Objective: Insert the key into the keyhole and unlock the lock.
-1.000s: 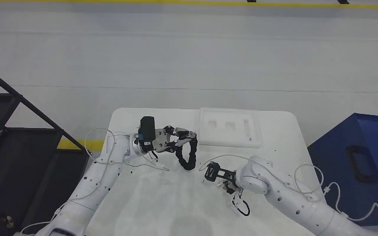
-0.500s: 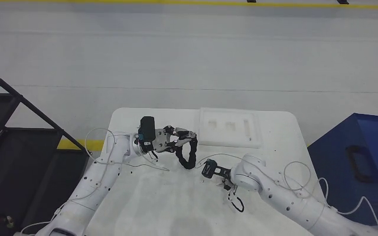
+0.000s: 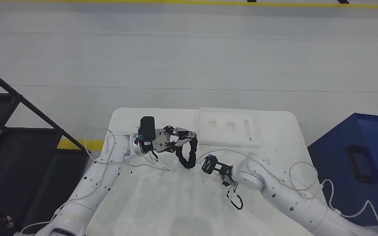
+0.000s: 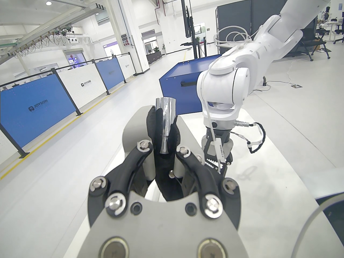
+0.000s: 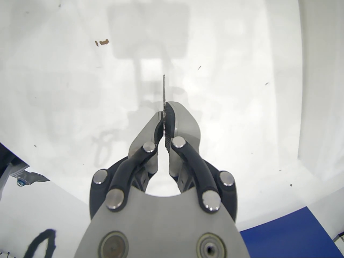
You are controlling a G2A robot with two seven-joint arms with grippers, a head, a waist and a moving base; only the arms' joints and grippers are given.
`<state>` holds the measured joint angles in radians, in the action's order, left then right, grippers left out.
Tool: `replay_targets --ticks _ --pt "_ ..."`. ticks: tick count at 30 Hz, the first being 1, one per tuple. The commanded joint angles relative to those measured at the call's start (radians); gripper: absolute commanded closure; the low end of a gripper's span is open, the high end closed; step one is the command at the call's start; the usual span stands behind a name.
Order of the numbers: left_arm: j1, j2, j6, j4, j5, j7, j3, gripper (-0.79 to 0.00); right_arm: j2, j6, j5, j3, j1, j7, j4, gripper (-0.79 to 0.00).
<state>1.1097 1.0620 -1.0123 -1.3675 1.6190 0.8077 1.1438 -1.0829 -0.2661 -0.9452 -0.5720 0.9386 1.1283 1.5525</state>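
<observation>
White table (image 3: 165, 197) bears a tray (image 3: 231, 137); left end effector (image 4: 162, 131) grips the lock (image 4: 166, 108), right end effector (image 5: 164, 111) pinches the key (image 5: 163, 89).

Surroundings noted.
White counter (image 3: 155, 202) carries a white recessed tray (image 3: 208, 137) at its far edge; blue cabinet (image 3: 348, 154) stands on the floor to its right, black rack (image 3: 23, 160) to its left.

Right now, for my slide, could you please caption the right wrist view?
Right tool shut on the key, its thin blade pointing out over the white table.
</observation>
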Motion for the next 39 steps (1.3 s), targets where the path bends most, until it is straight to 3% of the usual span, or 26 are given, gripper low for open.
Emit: replay_targets --ticks 1,12,25,31,39 --pt "0.0 0.0 0.0 0.0 0.0 0.0 0.0 0.0 0.004 -0.002 0.016 -0.018 0.009 -0.009 0.006 0.0" --pt "0.0 0.0 0.0 0.0 0.0 0.0 0.0 0.0 0.029 0.004 0.254 -0.166 0.068 -0.064 -0.036 0.0" --pt "0.0 0.0 0.0 0.0 0.0 0.0 0.0 0.0 0.091 -0.061 0.545 -0.396 0.228 -0.051 0.15 0.0" --pt "0.0 0.0 0.0 0.0 0.0 0.0 0.0 0.0 0.123 -0.045 0.548 -0.518 0.324 -0.079 0.261 0.0" --pt "0.007 0.005 0.033 -0.036 -0.039 -0.085 -0.021 0.0 0.141 -0.149 0.408 -0.606 0.432 -0.286 0.36 0.0"
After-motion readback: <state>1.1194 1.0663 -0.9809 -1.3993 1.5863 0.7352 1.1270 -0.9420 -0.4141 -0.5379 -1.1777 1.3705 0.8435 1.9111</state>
